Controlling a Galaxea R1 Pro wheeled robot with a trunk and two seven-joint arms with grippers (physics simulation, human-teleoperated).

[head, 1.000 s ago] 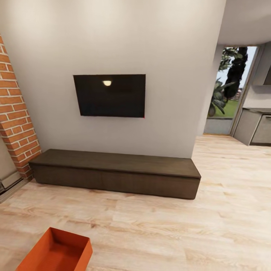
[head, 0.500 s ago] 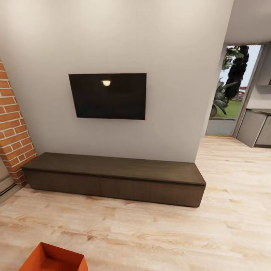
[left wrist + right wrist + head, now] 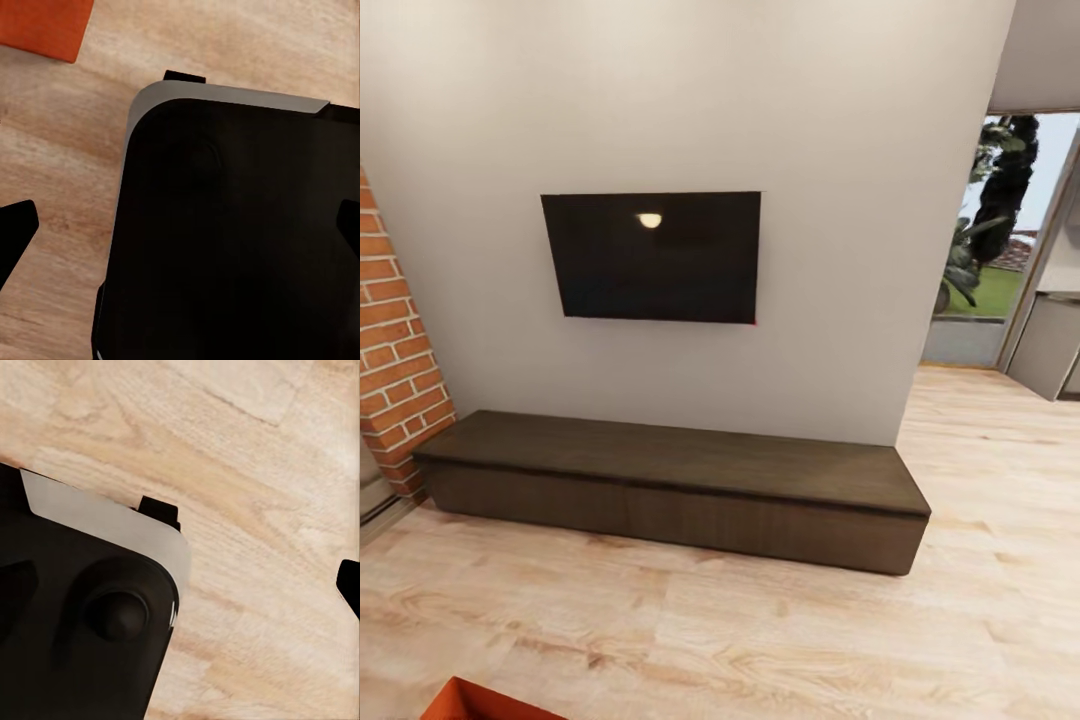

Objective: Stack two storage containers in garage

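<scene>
One red-orange storage container shows as a sliver at the bottom left edge of the head view, resting on the light wood-plank floor of the living room. A corner of the storage container also appears in the left wrist view, beside the robot's black base. My left gripper hangs open over that base, with nothing between its dark fingertips. My right gripper is open and empty above the base and floor, one fingertip at the frame edge.
Straight ahead, a low dark wooden bench runs along a white wall under a black TV. A red brick chimney stands at the left. At the right, a passage leads toward a glass door and grey cabinets.
The head view has shifted forward and slightly left, so the bench and TV look nearer. The orange container has slid down to the bottom edge of the picture.
</scene>
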